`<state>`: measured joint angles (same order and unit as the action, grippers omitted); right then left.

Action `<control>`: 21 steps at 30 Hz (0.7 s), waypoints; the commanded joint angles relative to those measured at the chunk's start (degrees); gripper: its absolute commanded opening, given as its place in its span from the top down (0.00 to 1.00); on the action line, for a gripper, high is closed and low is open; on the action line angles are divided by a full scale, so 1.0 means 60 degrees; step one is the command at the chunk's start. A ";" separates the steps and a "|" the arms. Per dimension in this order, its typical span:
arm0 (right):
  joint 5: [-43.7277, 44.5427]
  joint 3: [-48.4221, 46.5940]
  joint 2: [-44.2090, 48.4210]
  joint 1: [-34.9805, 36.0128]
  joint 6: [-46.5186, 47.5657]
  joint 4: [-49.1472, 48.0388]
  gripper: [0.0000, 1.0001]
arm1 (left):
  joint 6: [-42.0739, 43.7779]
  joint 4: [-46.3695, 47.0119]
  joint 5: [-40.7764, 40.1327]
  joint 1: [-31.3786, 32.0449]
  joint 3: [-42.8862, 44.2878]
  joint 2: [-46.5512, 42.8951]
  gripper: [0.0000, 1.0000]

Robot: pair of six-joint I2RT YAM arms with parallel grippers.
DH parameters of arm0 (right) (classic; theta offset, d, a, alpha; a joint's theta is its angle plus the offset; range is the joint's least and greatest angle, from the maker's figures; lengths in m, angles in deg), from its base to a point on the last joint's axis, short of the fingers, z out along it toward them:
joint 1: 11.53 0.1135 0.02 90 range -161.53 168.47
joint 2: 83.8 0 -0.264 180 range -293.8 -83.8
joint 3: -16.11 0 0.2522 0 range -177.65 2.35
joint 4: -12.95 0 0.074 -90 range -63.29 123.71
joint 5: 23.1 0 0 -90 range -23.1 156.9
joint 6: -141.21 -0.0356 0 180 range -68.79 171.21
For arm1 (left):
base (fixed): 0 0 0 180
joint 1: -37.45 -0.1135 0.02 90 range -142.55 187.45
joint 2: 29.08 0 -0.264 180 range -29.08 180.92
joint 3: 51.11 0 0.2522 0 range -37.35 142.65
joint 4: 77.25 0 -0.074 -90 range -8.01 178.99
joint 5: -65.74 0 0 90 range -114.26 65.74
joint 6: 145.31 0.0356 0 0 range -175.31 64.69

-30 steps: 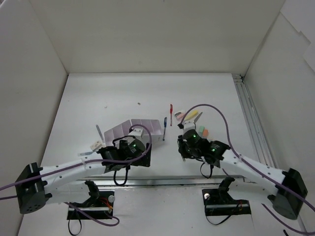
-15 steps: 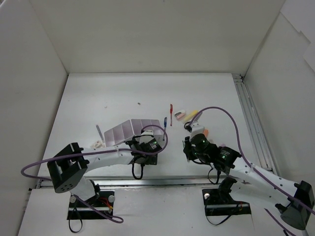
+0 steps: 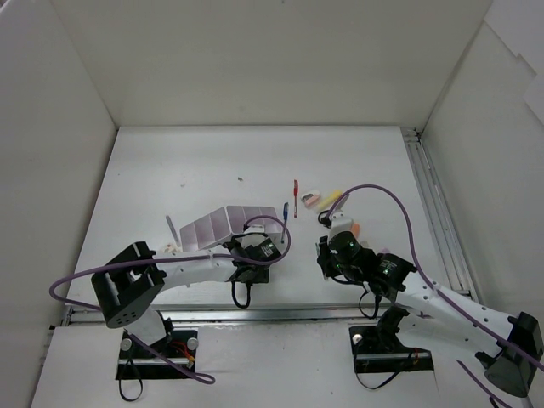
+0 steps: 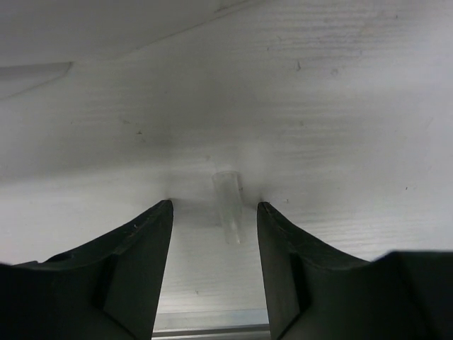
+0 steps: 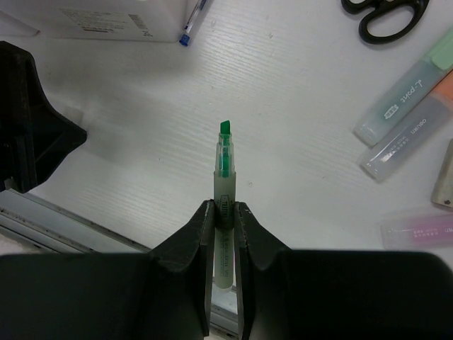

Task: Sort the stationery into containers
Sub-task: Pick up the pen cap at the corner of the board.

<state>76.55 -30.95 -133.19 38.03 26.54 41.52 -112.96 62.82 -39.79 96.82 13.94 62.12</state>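
Observation:
My right gripper (image 5: pixel 224 205) is shut on an uncapped green highlighter (image 5: pixel 224 152) and holds it above the table; it also shows in the top view (image 3: pixel 330 253). My left gripper (image 4: pixel 212 205) is open and low over the table, with a small clear cap (image 4: pixel 228 205) lying between its fingertips; in the top view it (image 3: pixel 255 259) is just in front of the white organizer (image 3: pixel 228 224). Black scissors (image 5: pixel 386 18), a green-capped marker (image 5: pixel 400 99), a grey and orange marker (image 5: pixel 407 138) and a pink marker (image 5: pixel 417 230) lie to the right.
A red pen (image 3: pixel 295 191) and a blue pen (image 3: pixel 285 211) lie right of the organizer. The blue pen's tip (image 5: pixel 192 21) lies beside the organizer's wall (image 5: pixel 106 21). The left arm's black body (image 5: pixel 28 120) is close on the left. A metal rail (image 3: pixel 340 308) runs along the near edge.
The left arm has come down and shifted slightly right, near the organizer's right front corner. The right gripper has shifted a little right and nearer. It has barely moved in the last half second.

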 commanded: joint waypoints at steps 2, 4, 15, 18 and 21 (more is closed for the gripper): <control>0.0339 -0.0002 0.0071 0.0046 -0.0152 -0.0139 1.00 | -0.0046 0.0348 -0.0078 -0.0242 0.0285 0.0152 0.57; 0.0311 -0.0031 0.0145 0.0045 -0.0195 -0.0095 1.00 | 0.0057 0.0378 -0.0034 -0.0242 0.0343 0.0210 0.66; 0.0106 -0.0046 0.0306 0.0060 -0.0020 -0.0051 1.00 | 0.0979 0.0627 -0.0195 -0.0155 0.0651 -0.0096 1.00; -0.0114 -0.0119 0.0423 0.0075 0.0111 -0.0066 1.00 | 0.1621 0.0685 -0.0531 0.0255 0.1030 -0.0827 1.00; -0.0377 -0.0221 0.0890 0.0046 0.0360 -0.0066 1.00 | 0.2367 0.1020 -0.1160 0.0636 0.1266 -0.1998 1.00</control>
<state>75.29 -30.91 -130.39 38.03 27.35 42.40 -104.81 65.46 -42.10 98.59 16.61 59.13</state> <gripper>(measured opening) 0.097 0.103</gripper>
